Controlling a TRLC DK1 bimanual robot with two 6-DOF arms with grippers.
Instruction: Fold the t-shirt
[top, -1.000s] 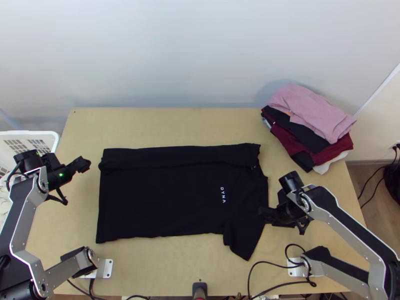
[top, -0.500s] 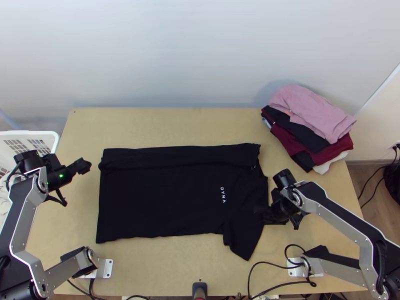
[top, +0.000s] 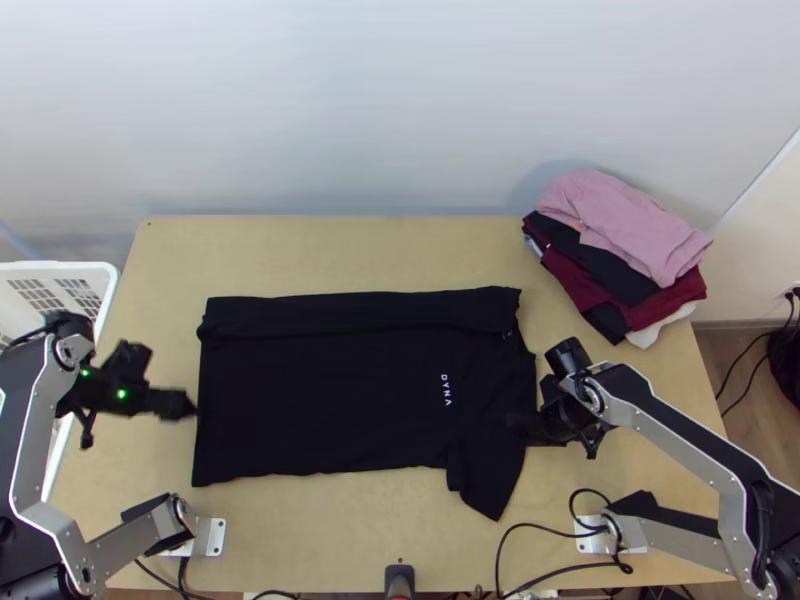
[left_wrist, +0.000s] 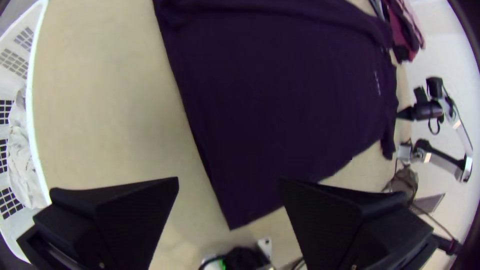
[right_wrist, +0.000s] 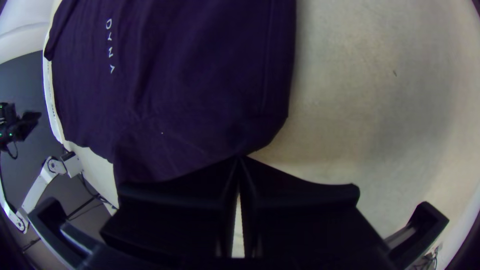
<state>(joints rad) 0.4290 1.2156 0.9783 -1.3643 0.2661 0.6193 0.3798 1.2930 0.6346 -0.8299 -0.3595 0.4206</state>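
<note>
T-shirt folded in at 12 o'clock, rest undone; left gripper apart, 9; right gripper clamped on it, 4

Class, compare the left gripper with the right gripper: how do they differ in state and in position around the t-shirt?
The left gripper has its fingers spread wide apart, while the right gripper has its fingers together at the tips. The left gripper is by the hem of the black t-shirt; the right gripper is at the cloth's edge at the sleeve end. Both have wide, flat black fingers.
</note>
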